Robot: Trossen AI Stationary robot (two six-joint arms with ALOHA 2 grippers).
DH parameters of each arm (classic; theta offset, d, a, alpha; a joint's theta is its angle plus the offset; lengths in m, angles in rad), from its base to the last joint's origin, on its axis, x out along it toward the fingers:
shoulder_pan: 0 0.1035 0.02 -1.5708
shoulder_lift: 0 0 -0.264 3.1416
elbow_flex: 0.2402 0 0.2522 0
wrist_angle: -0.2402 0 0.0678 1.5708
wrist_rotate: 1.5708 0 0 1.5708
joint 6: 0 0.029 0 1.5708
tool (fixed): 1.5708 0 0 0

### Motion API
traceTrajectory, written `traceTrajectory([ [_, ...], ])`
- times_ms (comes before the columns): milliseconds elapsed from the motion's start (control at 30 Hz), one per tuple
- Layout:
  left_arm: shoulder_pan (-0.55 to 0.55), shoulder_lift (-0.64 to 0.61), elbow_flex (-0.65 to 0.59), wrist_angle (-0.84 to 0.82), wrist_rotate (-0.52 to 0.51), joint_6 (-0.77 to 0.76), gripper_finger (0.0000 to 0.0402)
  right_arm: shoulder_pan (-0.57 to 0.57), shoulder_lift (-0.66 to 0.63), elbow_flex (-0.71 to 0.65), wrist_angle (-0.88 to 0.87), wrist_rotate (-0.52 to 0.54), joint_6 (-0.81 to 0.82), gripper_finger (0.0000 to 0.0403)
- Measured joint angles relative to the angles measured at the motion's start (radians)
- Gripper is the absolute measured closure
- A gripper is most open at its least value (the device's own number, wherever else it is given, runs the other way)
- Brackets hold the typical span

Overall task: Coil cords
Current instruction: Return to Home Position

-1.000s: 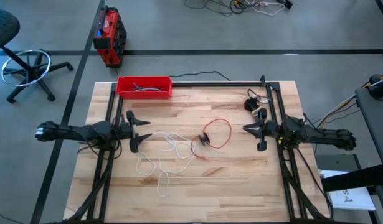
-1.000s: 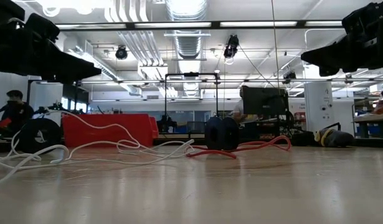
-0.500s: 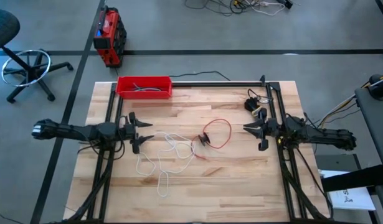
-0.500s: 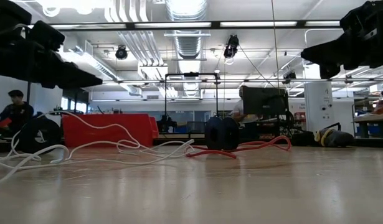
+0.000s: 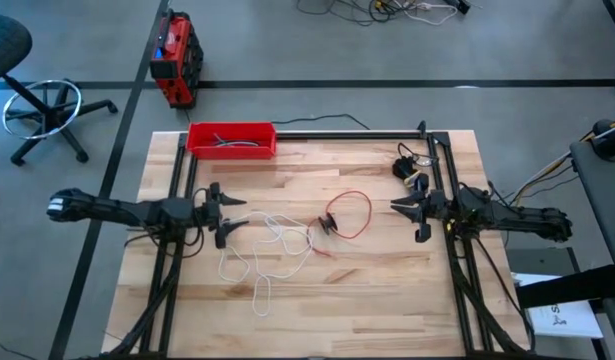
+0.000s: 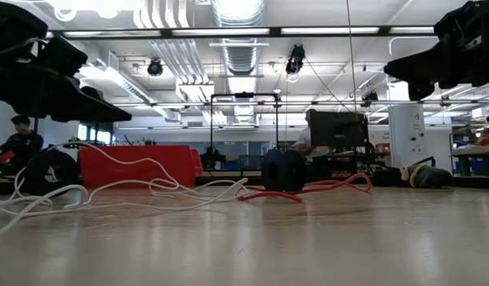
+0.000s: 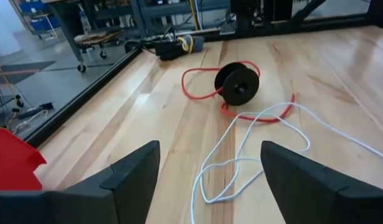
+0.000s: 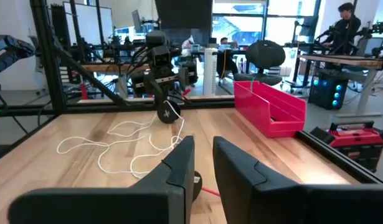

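Left gripper point(image 5: 235, 212), high view: held near the left edge of the light wooden table point(image 5: 387, 300), fingers spread wide, nothing between them. Right gripper point(image 5: 395, 208): opposite, near the right edge, narrowed to a single point, empty. Thin white cord point(image 5: 285, 232) lies uncoiled in loose loops left of the table's centre, near the left gripper. Thin red cord point(image 5: 369, 213) forms one open loop at the centre. Both cords meet at a small round black spool point(image 5: 329, 223). Rectangular red plastic tray point(image 5: 232, 140) sits at the far-left corner, with dark grey cables point(image 5: 235, 146) inside.

Low view: adds height. Both grippers hang well clear of the tabletop. The black spool point(image 6: 284, 169) stands upright on its rim, the red cord lies on the wood, and the white cord arches off it in places. A seated person point(image 6: 17, 139) shows in the room beyond the left edge.

Left wrist view: confirms the wide gap between the left fingers point(image 7: 132, 171). The red cord curls on the table around the foot of the spool.

Right wrist view: settles what the overhead cannot. The right fingers point(image 8: 179, 165) stand nearly together with only a narrow slit between them, gripping nothing.
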Motion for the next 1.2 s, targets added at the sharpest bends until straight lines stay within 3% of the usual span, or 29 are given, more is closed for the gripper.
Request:
traceTrajectory([
  [300, 0.0, 0.04, 0.0, 0.0, 0.0, 0.0, 0.0126, 0.0, 0.0, 0.001, 0.0, 0.0, 0.0, 0.0364],
  [933, 0.0, 0.091, 0.0, 0.0, 0.0, 0.0, 0.0162, 0.0, 0.0, 0.002, 0.0, 0.0, 0.0, 0.0332],
  [1200, 0.0, 0.099, 0.0, 0.0, 0.0, 0.0, 0.0173, 0.0, 0.0, 0.002, 0.0, 0.0, 0.0, 0.0343],
])
